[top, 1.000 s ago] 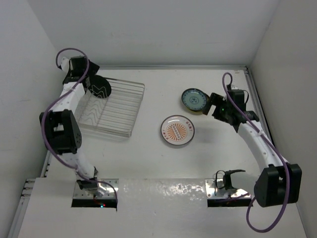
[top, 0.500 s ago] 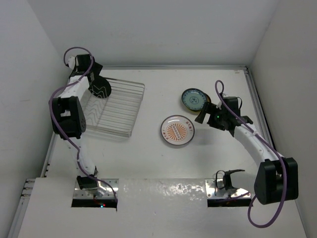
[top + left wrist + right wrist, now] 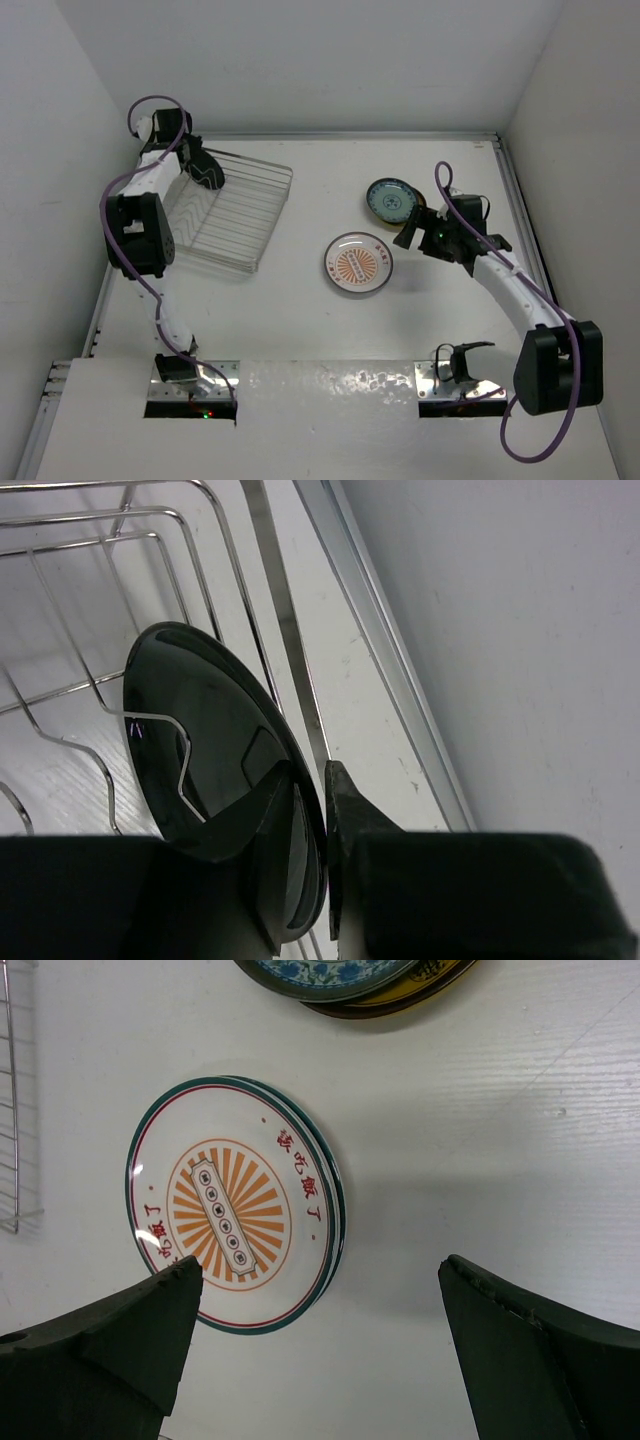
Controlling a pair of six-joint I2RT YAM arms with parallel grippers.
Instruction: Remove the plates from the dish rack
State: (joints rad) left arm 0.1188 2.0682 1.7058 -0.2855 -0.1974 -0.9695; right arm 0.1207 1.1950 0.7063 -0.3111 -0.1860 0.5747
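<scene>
Left end effector (image 3: 312,780) is at the far-left corner of the bench (image 3: 300,320), clenched on the rim of the black plate (image 3: 200,740), one finger on each face, as the left wrist view shows. That plate stands on edge in the far-left corner of the dish rack (image 3: 235,215), upright between the wire tines, with a wavy wire crossing its face. Nothing else shows in the rack from the top view. The rack sits on the left half of the bench, close to the left wall (image 3: 60,120). Mid-bench, well apart from the rack, the orange-centre plate (image 3: 358,264) lies flat, face up. Just behind it and a bit right, a blue-patterned plate (image 3: 391,200) sits on top of a yellow-brown plate (image 3: 440,982), only the lower one's rim visible. Right end effector (image 3: 320,1280) hangs above the bench just right of the orange-centre plate and in front of the stack, jaws spread wide, released, gripping nothing, touching neither plate
</scene>
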